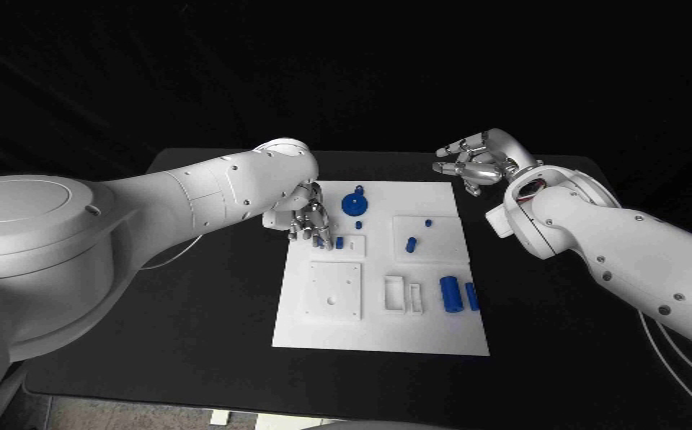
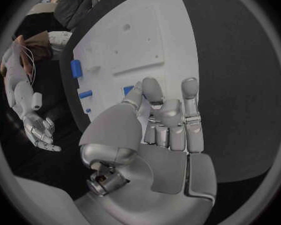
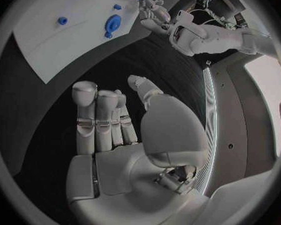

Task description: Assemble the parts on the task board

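The white task board (image 1: 433, 330) lies in the middle of the black table. On it sit a round blue knob part (image 1: 355, 204), a small blue peg (image 1: 411, 244), two blue cylinders (image 1: 450, 293) side by side, and small blue pieces (image 1: 339, 242) near the board's left edge. My left hand (image 1: 303, 220) hangs over that left edge with its fingers pointing down, curled and pinched around a small blue piece. Another small blue piece (image 2: 128, 90) shows just past its thumb tip; contact cannot be told. My right hand (image 1: 473, 165) hovers beyond the board's far right corner, holding nothing (image 3: 115, 135).
A raised white square block (image 1: 335, 290) and a white slotted block (image 1: 404, 292) stand on the near half of the board. Bare black table surrounds the board on every side; its far edge lies just behind both hands.
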Available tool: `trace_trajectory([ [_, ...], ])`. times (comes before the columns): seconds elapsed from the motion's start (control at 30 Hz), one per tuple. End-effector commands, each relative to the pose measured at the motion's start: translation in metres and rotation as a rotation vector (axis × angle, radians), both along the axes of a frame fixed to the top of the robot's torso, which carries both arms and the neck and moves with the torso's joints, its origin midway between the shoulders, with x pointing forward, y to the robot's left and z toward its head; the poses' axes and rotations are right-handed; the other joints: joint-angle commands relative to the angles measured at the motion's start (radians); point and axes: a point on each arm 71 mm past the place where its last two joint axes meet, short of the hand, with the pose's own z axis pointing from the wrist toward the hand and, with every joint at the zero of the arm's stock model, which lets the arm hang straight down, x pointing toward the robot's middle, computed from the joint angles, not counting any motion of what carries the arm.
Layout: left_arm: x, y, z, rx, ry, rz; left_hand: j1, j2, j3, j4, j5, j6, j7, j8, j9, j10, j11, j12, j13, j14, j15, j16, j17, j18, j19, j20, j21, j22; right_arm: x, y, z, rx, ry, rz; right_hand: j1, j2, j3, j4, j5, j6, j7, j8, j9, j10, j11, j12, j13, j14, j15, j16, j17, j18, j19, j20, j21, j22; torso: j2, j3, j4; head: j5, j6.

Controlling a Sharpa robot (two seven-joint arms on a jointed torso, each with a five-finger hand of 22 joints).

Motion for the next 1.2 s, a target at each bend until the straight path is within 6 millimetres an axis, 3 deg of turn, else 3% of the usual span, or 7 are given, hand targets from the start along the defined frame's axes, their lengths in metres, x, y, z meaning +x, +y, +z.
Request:
trace_trajectory([
  [0.03,-0.0037,0.0002,-0.0087,0.015,0.016,0.003,-0.004,-0.016,-0.009,0.014,-0.009,0.048,-0.04,-0.007,-0.004,0.015,-0.018,-0.007,0.006,-0.005,0.001,-0.006,-0.004,0.0,-0.001,0.003,-0.006,0.017,-0.0006,0.0018,0.0,-0.005,0.0,0.014,-0.011,-0.002,0.003,-0.002,0.005,-0.005,0.005,0.0,-0.001,-0.007,-0.003,0.001,0.0,-0.005,-0.002,-0.006,-0.001,0.012,0.027,0.001,-0.004,0.081,-0.001,-0.0002,0.0006,-0.001,0.0],
  [0.5,-0.0032,0.0011,-0.0083,-0.004,-0.004,0.01,-0.02,-0.073,-0.036,0.06,-0.016,0.061,-0.036,-0.055,-0.014,0.007,-0.014,-0.043,0.057,-0.023,0.002,-0.024,-0.036,-0.006,-0.004,0.0,-0.026,0.017,-0.0005,0.0011,-0.0001,-0.005,0.0,0.013,-0.011,-0.002,0.003,-0.002,0.005,-0.005,0.005,0.0,-0.001,-0.007,-0.003,0.001,0.0,-0.005,-0.002,-0.006,-0.001,0.012,0.027,0.001,-0.004,0.081,0.0,0.0,0.0004,-0.001,0.001],
  [1.03,-0.0033,0.0016,-0.0083,0.002,-0.006,-0.001,0.0,-0.088,-0.023,0.059,-0.023,0.062,-0.035,-0.063,-0.008,0.007,-0.014,-0.054,0.071,-0.026,0.002,-0.025,-0.041,-0.007,-0.003,-0.001,-0.033,0.018,-0.0005,0.0016,-0.0001,-0.005,0.0,0.014,-0.011,-0.002,0.003,-0.002,0.005,-0.005,0.005,0.0,-0.001,-0.007,-0.003,0.001,0.0,-0.005,-0.002,-0.006,-0.001,0.012,0.027,0.001,-0.004,0.081,0.0,-0.0012,0.0008,-0.001,0.0],
  [1.2,-0.0041,0.0021,-0.0086,0.008,0.002,-0.014,0.004,-0.106,-0.021,0.069,-0.042,0.066,-0.035,-0.066,-0.008,0.007,-0.013,-0.056,0.075,-0.027,0.002,-0.025,-0.043,-0.006,-0.004,0.001,-0.034,0.018,-0.0006,0.0017,0.0,-0.005,-0.001,0.014,-0.011,-0.002,0.003,-0.002,0.005,-0.005,0.005,0.0,-0.001,-0.007,-0.003,0.001,0.0,-0.005,-0.002,-0.006,-0.001,0.012,0.027,0.001,-0.004,0.081,0.0,-0.001,0.0009,-0.002,-0.001],
])
